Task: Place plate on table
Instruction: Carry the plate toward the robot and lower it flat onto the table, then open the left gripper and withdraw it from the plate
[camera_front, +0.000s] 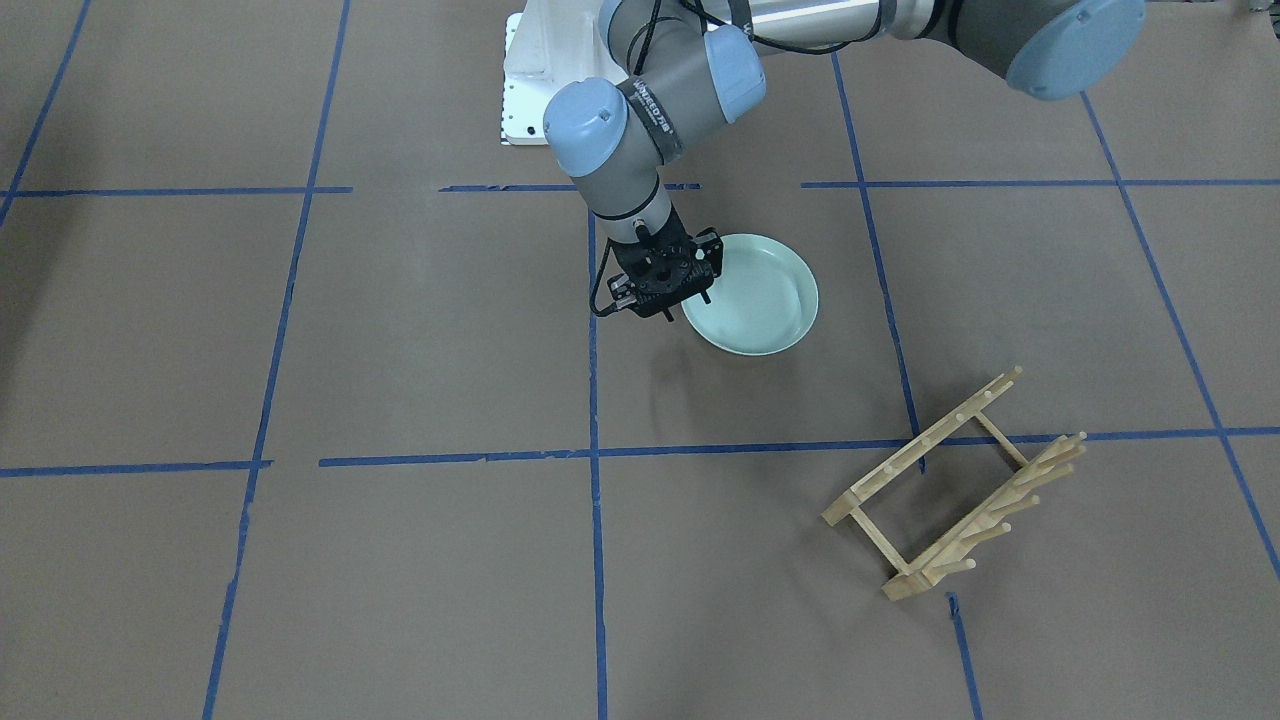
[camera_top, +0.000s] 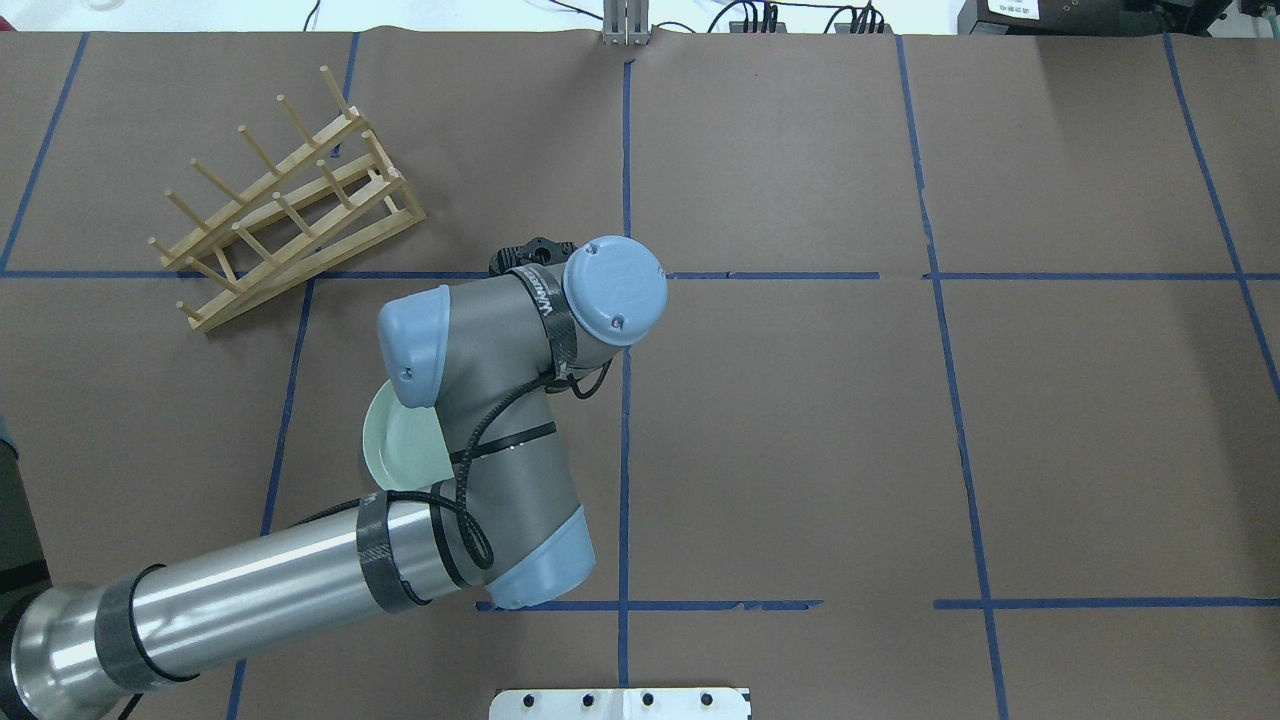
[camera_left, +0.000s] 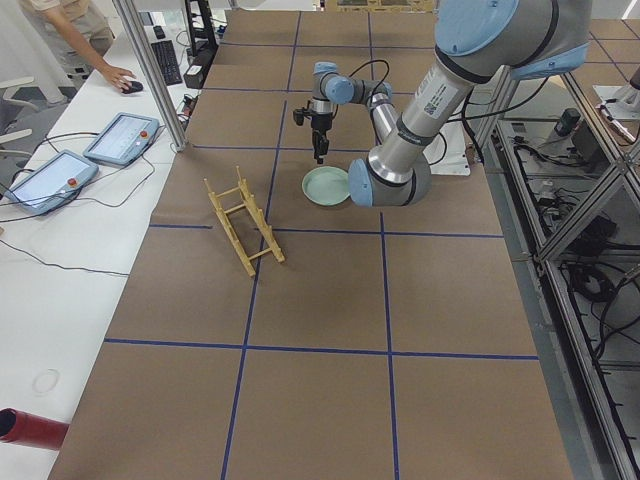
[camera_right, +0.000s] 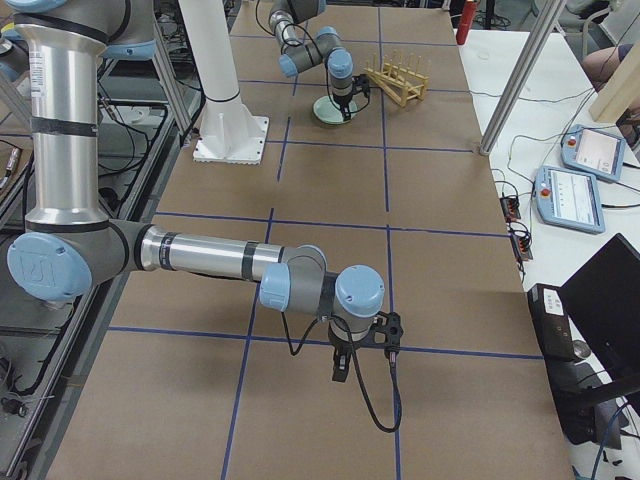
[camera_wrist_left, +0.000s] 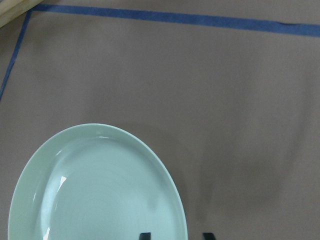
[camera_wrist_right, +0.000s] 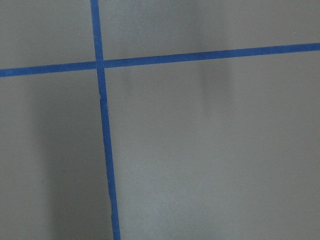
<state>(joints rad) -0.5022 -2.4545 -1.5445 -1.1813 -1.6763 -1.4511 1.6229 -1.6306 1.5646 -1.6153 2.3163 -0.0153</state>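
The pale mint-green plate (camera_front: 760, 300) lies flat, rim up, on the brown table (camera_front: 400, 350) in front of the robot base. My left gripper (camera_front: 688, 306) points down over the plate's rim on the side away from the rack. In the left wrist view the two fingertips (camera_wrist_left: 145, 235) stand apart on either side of the rim of the plate (camera_wrist_left: 100, 195), so the gripper (camera_wrist_left: 176, 235) is open. My right gripper (camera_right: 340, 372) hangs high over bare table far from the plate. It shows only in the exterior right view, and it is open.
The light wooden peg rack (camera_front: 960, 490) stands empty on the table, beyond the plate on my left side; it also shows in the overhead view (camera_top: 290, 215). The white robot base (camera_front: 530, 80) is behind the plate. Blue tape lines (camera_wrist_right: 102, 125) cross the table.
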